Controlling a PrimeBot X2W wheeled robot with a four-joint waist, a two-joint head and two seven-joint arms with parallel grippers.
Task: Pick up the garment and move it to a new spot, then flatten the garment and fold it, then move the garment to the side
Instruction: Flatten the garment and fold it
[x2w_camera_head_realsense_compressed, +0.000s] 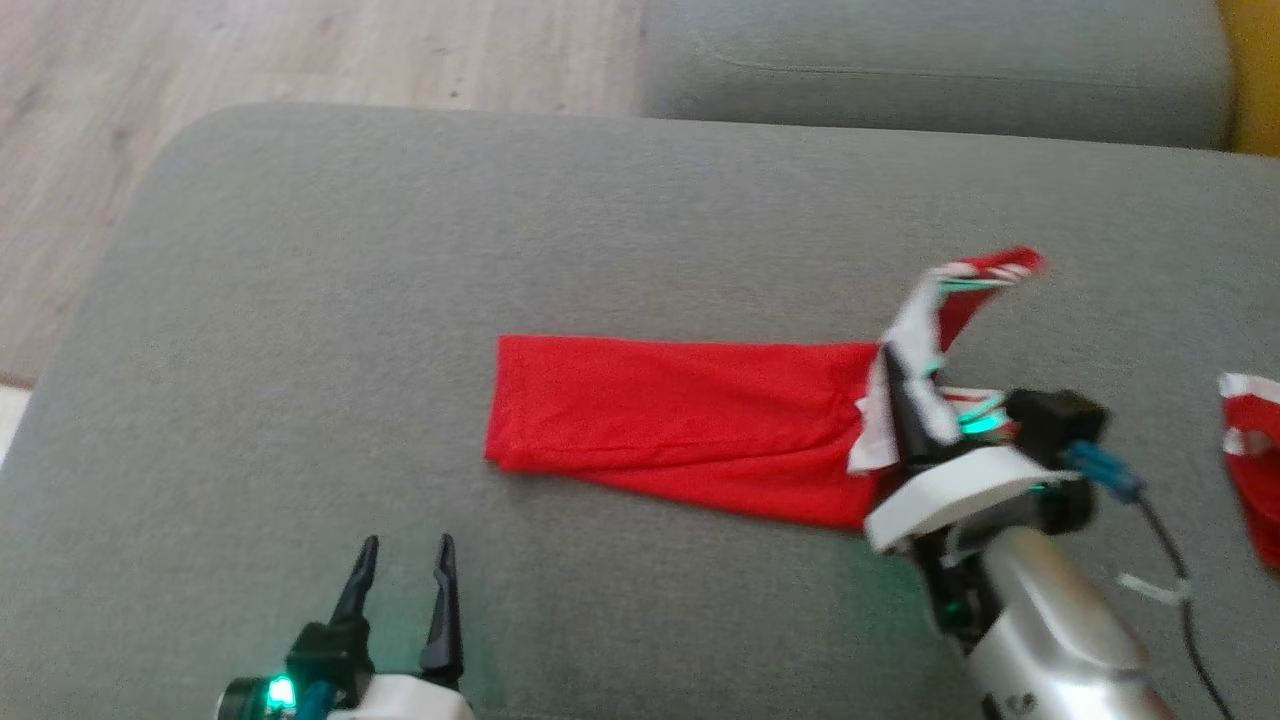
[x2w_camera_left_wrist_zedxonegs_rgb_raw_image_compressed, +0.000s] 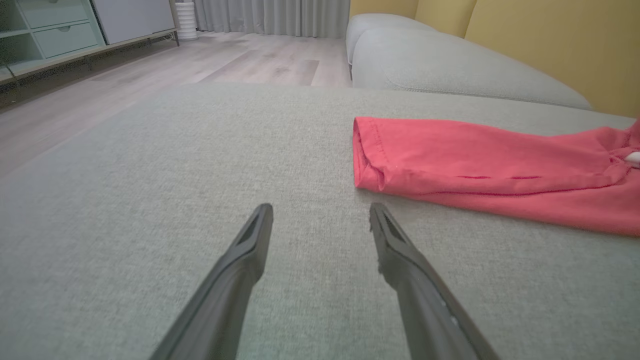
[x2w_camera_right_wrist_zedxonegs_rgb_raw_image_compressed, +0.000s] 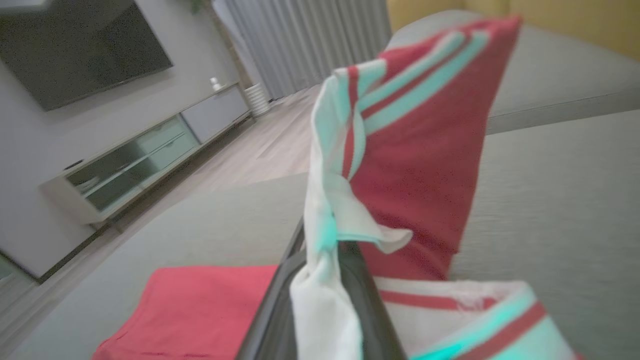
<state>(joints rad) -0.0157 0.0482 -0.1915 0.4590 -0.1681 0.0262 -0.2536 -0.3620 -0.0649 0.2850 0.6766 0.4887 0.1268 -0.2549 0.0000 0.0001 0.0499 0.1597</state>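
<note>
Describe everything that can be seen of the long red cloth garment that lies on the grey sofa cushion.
The red cloth garment looks soft and thin. Most of it lies flat as a long folded band on the grey sofa cushion, and its left end is a neat hemmed edge. Its right end, white with red and pale greenish stripes, stands raised off the cushion and crumpled, pinched by the shut right gripper.
</note>
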